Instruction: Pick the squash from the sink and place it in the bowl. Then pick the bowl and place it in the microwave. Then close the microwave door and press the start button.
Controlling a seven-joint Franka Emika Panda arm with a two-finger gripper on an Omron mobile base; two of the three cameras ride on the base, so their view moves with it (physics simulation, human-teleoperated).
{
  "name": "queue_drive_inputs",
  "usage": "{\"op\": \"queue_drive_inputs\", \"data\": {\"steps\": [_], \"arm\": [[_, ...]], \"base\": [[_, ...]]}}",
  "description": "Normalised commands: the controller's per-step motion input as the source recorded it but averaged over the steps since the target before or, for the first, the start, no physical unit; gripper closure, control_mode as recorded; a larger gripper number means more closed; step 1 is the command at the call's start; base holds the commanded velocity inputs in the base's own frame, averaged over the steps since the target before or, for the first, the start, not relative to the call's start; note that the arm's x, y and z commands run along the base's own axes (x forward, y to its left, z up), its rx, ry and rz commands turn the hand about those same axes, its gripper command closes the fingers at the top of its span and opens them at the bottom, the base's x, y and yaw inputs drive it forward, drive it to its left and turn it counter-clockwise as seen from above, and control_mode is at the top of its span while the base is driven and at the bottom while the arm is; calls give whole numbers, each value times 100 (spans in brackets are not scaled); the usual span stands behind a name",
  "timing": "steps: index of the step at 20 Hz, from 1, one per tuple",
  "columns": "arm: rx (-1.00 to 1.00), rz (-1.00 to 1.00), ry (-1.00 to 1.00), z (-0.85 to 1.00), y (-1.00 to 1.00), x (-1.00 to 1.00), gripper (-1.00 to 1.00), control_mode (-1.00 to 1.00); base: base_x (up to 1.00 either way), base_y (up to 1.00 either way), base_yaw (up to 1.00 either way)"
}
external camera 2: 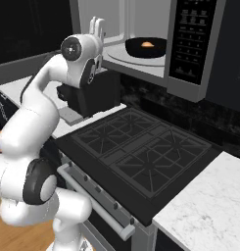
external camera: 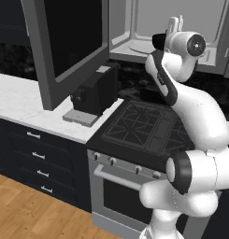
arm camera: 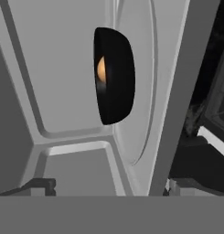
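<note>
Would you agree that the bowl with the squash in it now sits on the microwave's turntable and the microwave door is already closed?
Not quite: the microwave door is wide open, as the left base view shows. The rest holds: the bowl with the squash sits on the turntable in the microwave.

Squash (external camera 2: 147, 44) showed as a small orange patch inside the bowl (external camera 2: 141, 49); shape too small to tell. In the hand view, bowl rim hid most of it. In the left base view, arm covered the bowl; door (external camera: 64, 46) was cut off by the top edge. Microwave (external camera 2: 190, 44) cut off at top in the right base view.
</note>
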Motion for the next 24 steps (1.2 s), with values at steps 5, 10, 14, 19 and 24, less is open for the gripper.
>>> {"op": "queue_drive_inputs", "data": {"steps": [5, 10, 14, 19, 24], "arm": [[0, 8, 2, 10, 18, -100, -100, -100], [0, 8, -2, 0, 44, -100, -100, -100], [0, 4, -1, 0, 56, -100, -100, -100], [0, 0, 0, 0, 55, -100, -100, -100], [-2, -4, -5, -3, 99, -100, -100, -100]], "base": [[0, 0, 0], [0, 0, 0], [0, 0, 0], [0, 0, 0], [0, 0, 0]]}}
